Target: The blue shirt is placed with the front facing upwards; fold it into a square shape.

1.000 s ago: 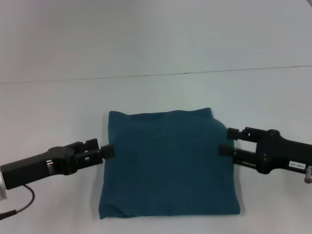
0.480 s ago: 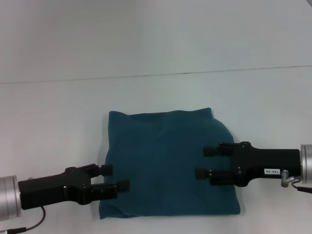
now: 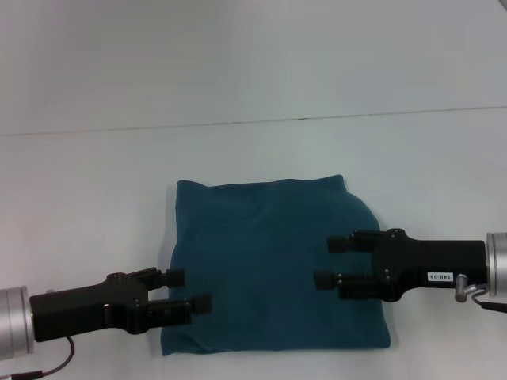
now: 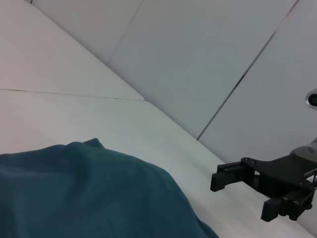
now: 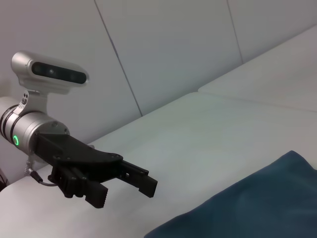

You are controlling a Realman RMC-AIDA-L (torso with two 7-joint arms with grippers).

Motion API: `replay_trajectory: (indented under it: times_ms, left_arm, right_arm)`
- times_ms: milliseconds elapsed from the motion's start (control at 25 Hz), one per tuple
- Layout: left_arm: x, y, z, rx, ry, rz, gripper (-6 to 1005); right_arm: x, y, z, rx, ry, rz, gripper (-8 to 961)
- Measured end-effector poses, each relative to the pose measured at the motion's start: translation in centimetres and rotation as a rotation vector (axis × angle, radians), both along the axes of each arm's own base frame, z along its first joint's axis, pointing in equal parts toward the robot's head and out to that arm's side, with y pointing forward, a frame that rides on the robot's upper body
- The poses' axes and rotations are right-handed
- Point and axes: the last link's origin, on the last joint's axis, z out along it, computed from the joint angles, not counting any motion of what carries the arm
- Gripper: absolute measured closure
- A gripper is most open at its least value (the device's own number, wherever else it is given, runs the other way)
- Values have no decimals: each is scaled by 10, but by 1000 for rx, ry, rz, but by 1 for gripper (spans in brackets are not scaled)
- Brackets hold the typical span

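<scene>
Table (image 3: 87, 182) is all white in front of you, and on it you have no box, tray or bin, so nothing sits inside anything.

Start at your left. The left gripper (image 3: 193, 290) reaches in from the near left corner of the head view, its black fingers pointing toward the middle. You can see the two fingers (image 3: 175, 277) standing apart with a clear gap between them, and nothing sits in that gap. Their tips lie over the near left part of the cloth; from above you cannot tell whether they touch it or hang just over it. In the right wrist view the same gripper (image 5: 126, 186) appears raised above the table with its fingers spread and empty.

In the middle lies the blue shirt (image 3: 269, 253), already folded into a rough square, plain teal side up, with no print showing. Its far edge is fairly straight, its far right corner is rounded, and its near edge lies close to the bottom of the head view. The cloth surface is gently wrinkled.

On your right, the right gripper (image 3: 333, 261) comes in level from the right edge, its tips over the right half of the shirt. Its fingers (image 3: 342, 243) are parted as well and grip nothing; the left wrist view shows that gripper (image 4: 245, 196) clear of the cloth, spread and empty.
</scene>
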Motion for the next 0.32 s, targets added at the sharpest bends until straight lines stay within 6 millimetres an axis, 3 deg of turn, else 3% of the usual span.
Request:
replay_trajectory:
  times_ms: [320]
  left_arm:
    - [0,0,1,-2,-4,-2,92]
  right_arm:
    - [2,-2,0,-2,0,-8,131]
